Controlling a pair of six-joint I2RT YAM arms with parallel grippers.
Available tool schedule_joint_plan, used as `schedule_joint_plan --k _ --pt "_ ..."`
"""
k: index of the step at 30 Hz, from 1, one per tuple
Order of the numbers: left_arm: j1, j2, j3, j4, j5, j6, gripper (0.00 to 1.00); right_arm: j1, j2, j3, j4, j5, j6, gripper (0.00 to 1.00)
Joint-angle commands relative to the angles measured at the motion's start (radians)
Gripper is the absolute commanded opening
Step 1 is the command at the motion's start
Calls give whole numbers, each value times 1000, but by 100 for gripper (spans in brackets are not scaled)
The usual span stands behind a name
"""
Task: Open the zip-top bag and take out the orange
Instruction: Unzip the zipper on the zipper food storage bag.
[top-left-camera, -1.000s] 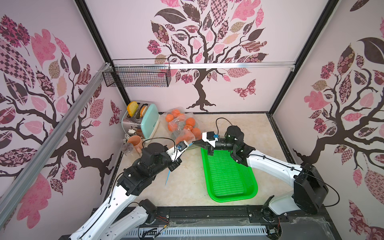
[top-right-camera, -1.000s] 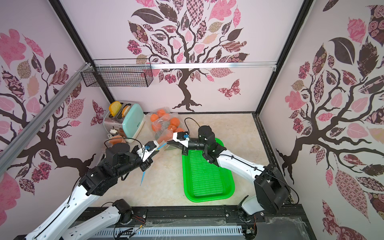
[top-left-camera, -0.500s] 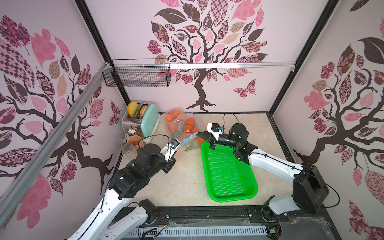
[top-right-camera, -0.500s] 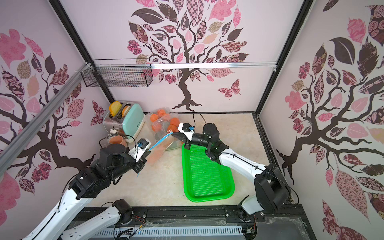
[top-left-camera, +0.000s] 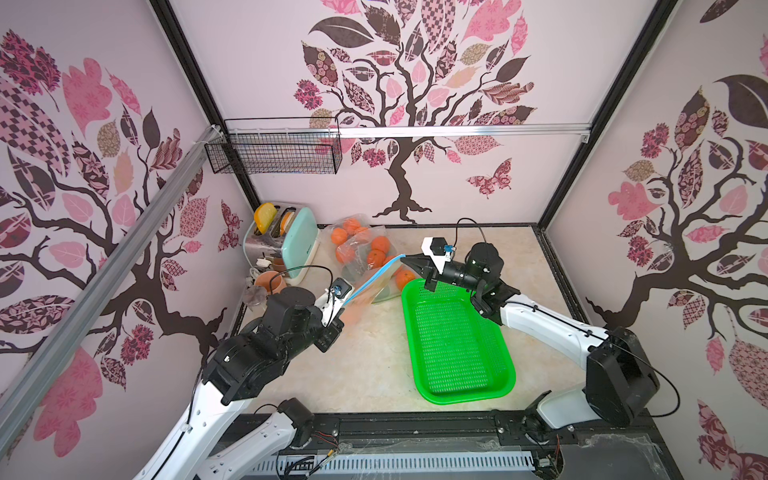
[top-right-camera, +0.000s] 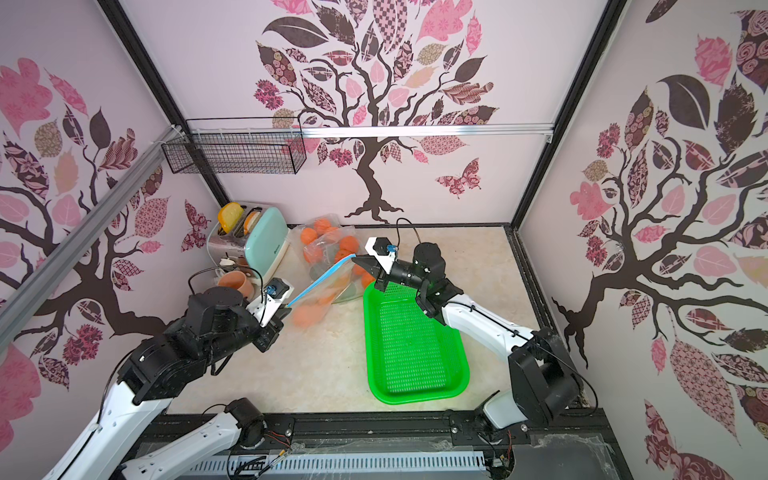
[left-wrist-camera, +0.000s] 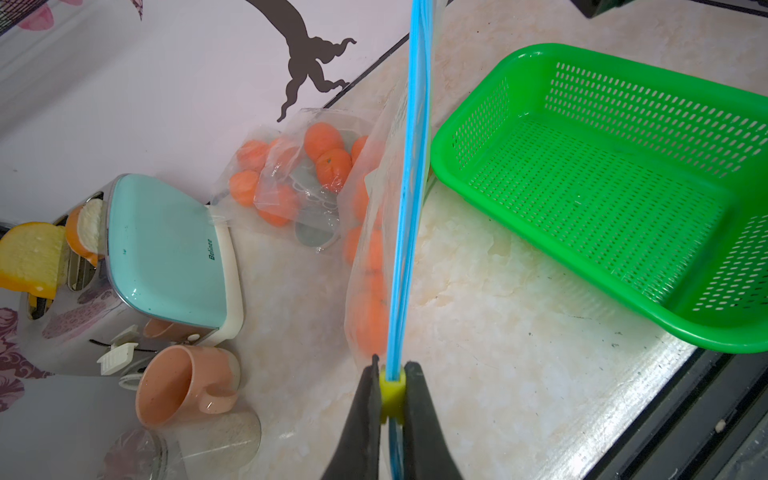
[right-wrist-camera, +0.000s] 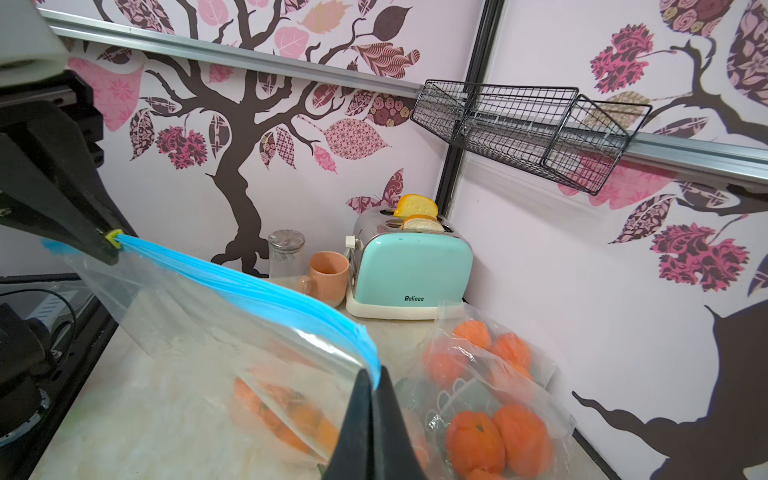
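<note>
The clear zip-top bag (top-left-camera: 371, 293) hangs stretched between both grippers above the table, its blue zip strip (left-wrist-camera: 409, 187) taut. My left gripper (left-wrist-camera: 391, 374) is shut on the yellow slider (left-wrist-camera: 392, 392) at one end of the strip. My right gripper (right-wrist-camera: 371, 378) is shut on the strip's other end, at the bag's corner. Several oranges hang inside the bag, blurred through the plastic, also visible in a top view (top-right-camera: 307, 316). The strip's two lips run close together.
A green basket (top-left-camera: 457, 386) lies below the right arm. More bags of oranges (top-left-camera: 357, 245) lie at the back. A mint toaster (top-left-camera: 297, 239), a pink mug (left-wrist-camera: 183, 386) and a glass jar (right-wrist-camera: 286, 249) crowd the back left corner. A wire basket (top-left-camera: 274, 151) hangs on the wall.
My left gripper has drawn back to the left with the slider, and the blue strip now spans a longer gap. My right gripper has risen and holds its corner.
</note>
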Motion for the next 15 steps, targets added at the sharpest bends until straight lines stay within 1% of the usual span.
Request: schedule_joint_plan --k 1,9,15 --pt "10 -33 25 -184 -41 -14 0 -58 -22 -7 47 114 15 0" --pt "11 -43 66 -241 -42 -28 0 -63 -18 -17 45 120 11 0" --pt "11 -58 56 -272 -39 -34 0 -63 -23 -28 58 120 14 0"
